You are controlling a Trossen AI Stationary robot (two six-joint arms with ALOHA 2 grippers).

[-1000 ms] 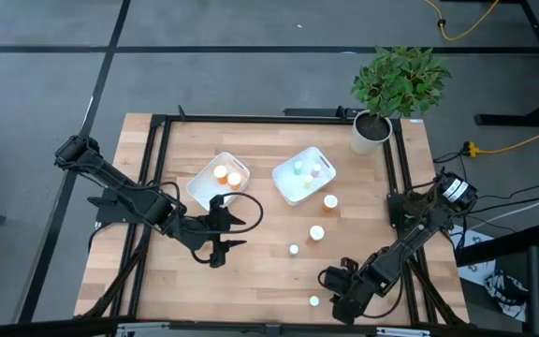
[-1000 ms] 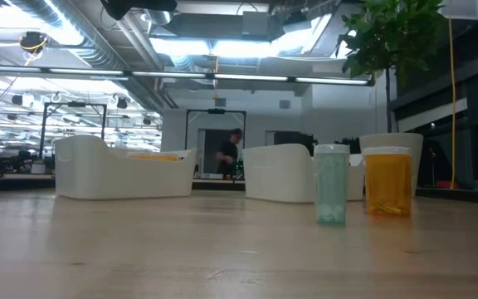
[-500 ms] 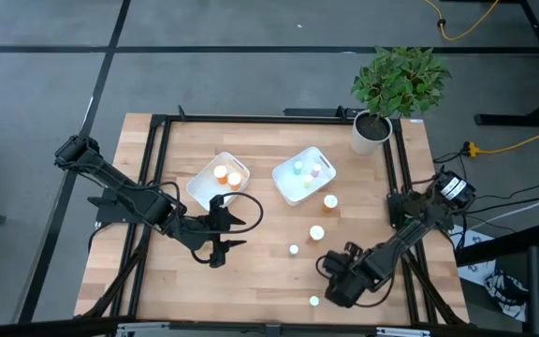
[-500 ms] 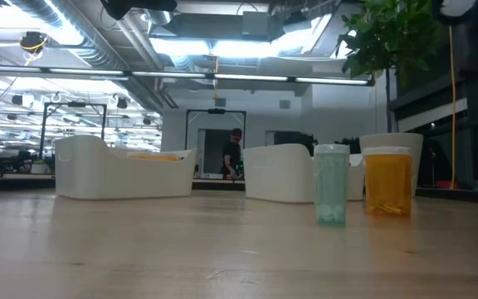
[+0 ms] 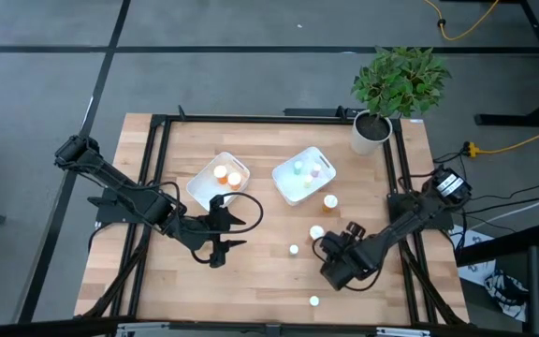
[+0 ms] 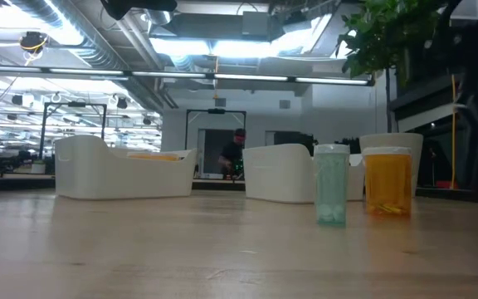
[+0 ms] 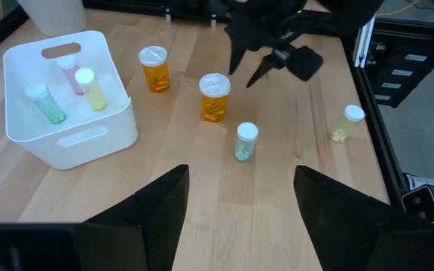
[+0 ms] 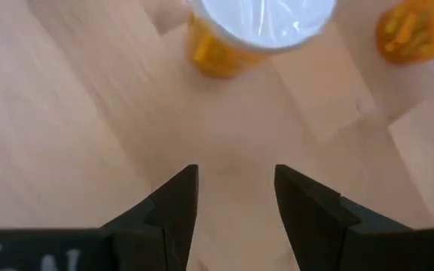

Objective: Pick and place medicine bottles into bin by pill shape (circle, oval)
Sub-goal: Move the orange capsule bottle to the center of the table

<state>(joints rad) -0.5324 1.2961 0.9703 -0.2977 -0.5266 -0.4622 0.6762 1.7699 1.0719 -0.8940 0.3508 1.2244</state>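
Tabletop (image 5: pixel 260 271): two bins mid-surface, left bin (image 5: pixel 215 182) holding two bottles, right bin (image 5: pixel 302 174) holding several. Four loose bottles (image 5: pixel 316 232) right of centre. Right pincer (image 5: pixel 329 245) beside one. Left pincer (image 5: pixel 235 232) nearer the left bin. Plant pot (image 5: pixel 371 132) at the far right corner.

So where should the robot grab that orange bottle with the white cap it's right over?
Probably around the round orange body, just under the cap. The orange bottle stands upright on the table, and the open right gripper hovers beside it, so coming down from above with a finger on each side looks easiest.
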